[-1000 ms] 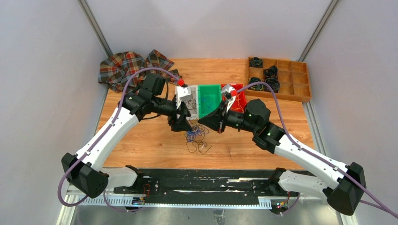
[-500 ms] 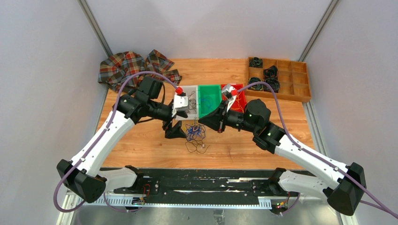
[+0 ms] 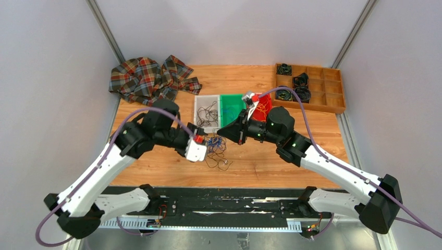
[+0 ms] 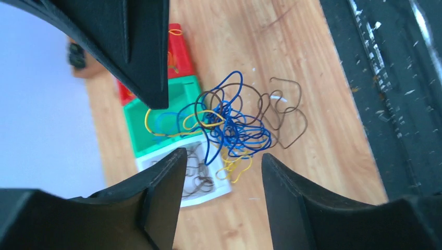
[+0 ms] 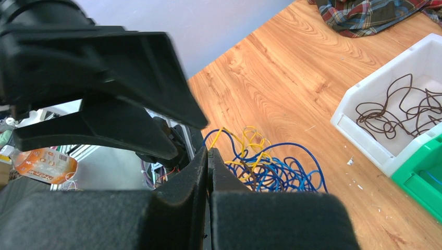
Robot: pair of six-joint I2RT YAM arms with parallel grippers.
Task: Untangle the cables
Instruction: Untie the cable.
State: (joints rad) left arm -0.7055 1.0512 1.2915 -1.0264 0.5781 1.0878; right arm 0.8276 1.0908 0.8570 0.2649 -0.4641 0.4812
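The cables [image 3: 216, 148] are a loose bundle of blue, yellow and brown wires on the wooden table, also seen in the left wrist view [image 4: 234, 125] and the right wrist view [image 5: 266, 166]. My left gripper [image 3: 207, 141] is open and empty just left of the bundle, its jaws [image 4: 221, 156] wide apart and facing it. My right gripper [image 3: 221, 132] is shut on a yellow cable [image 5: 219, 136] at the bundle's upper edge. That strand runs from its closed tip [image 5: 208, 151] into the bundle. The right gripper also shows in the left wrist view [image 4: 155, 99], and the left gripper in the right wrist view [image 5: 193, 140].
A white bin [image 3: 198, 112] with brown wires, a green bin [image 3: 232, 99] and a red bin [image 3: 267, 117] with orange wires stand behind the bundle. A wooden tray [image 3: 333, 88] of black coiled cords is at the back right. A plaid cloth [image 3: 148, 78] lies at the back left.
My left arm has swung toward the near side and risen, so its gripper now sits left of the bundle. My right gripper has shifted slightly left and back, still shut.
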